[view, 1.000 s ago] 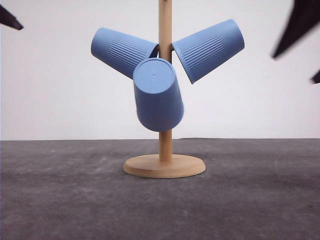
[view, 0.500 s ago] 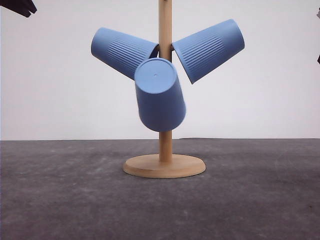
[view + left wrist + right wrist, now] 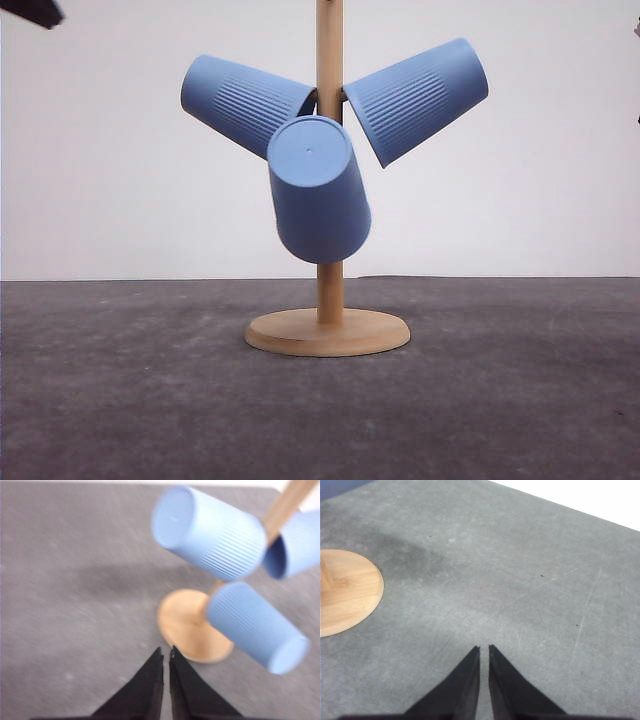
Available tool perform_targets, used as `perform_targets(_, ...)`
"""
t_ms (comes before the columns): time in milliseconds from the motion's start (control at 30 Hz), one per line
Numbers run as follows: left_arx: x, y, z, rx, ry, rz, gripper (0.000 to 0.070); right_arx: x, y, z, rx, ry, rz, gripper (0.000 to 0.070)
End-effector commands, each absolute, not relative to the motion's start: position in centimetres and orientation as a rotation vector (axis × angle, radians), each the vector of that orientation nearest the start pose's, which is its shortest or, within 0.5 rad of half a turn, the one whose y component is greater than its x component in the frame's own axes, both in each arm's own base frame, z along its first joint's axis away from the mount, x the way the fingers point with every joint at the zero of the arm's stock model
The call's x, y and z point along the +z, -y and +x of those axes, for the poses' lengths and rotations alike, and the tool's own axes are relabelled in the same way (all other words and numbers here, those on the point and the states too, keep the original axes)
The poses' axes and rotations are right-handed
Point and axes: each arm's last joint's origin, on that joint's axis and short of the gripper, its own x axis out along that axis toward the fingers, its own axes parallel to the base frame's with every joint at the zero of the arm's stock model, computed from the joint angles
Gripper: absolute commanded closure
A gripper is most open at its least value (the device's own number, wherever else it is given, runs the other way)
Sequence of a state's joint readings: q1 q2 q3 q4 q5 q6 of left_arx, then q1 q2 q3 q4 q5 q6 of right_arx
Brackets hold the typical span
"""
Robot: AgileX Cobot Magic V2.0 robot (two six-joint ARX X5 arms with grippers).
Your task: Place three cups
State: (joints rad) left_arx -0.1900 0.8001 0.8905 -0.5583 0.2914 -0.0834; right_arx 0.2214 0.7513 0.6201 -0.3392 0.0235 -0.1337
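Note:
Three light-blue ribbed cups hang mouth-inward on the pegs of a wooden stand (image 3: 328, 332): a left cup (image 3: 245, 100), a right cup (image 3: 415, 98) and a front cup (image 3: 318, 190) with its base toward the camera. In the left wrist view the cups (image 3: 210, 532) (image 3: 295, 545) (image 3: 255, 627) sit beyond my left gripper (image 3: 166, 652), which is shut on nothing, above the table beside the stand's base (image 3: 187, 625). My right gripper (image 3: 484, 649) is shut and empty over bare table, well off from the base (image 3: 345, 592).
A dark grey mat (image 3: 500, 400) covers the table, with a white wall behind. The stand's pole (image 3: 330, 40) rises out of the top of the front view. A dark bit of my left arm (image 3: 30, 12) shows in the upper left corner.
The dark right arm at the upper right has withdrawn out of the front view. The left arm's tip has shifted in the top left corner. The front cup has swayed slightly.

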Motion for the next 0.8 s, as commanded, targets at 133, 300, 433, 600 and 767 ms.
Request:
perform_targets(133,24.9,2.1,12.5,-0.315,-0.232,-0.038,0.0700,27.1,-3.6,16.1,0.226,-0.438,-0.194,0.0670)
perform_targets(300,20.1,1.0,10.2,-0.110,-0.081,-0.043,0.0700,27.1,-3.6,16.1,0.226,-0.438,-0.194,0.0670)
perform_targets(433,17.7,0.5,9.6,-0.042,-0.063,-0.044,0.0700,27.1,-3.6,16.1,0.226,-0.438,-0.194,0.0670)
perform_targets(600,15.9,0.2,9.7,-0.016,-0.076,-0.043,0.0700,27.1,-3.6,16.1,0.226,-0.438,-0.194,0.0670)
perform_targets(767,15.7,0.2,9.7,-0.015,-0.102,-0.038,0.0700,27.1,-3.6,16.1,0.226,-0.438,-0.194,0.0670)
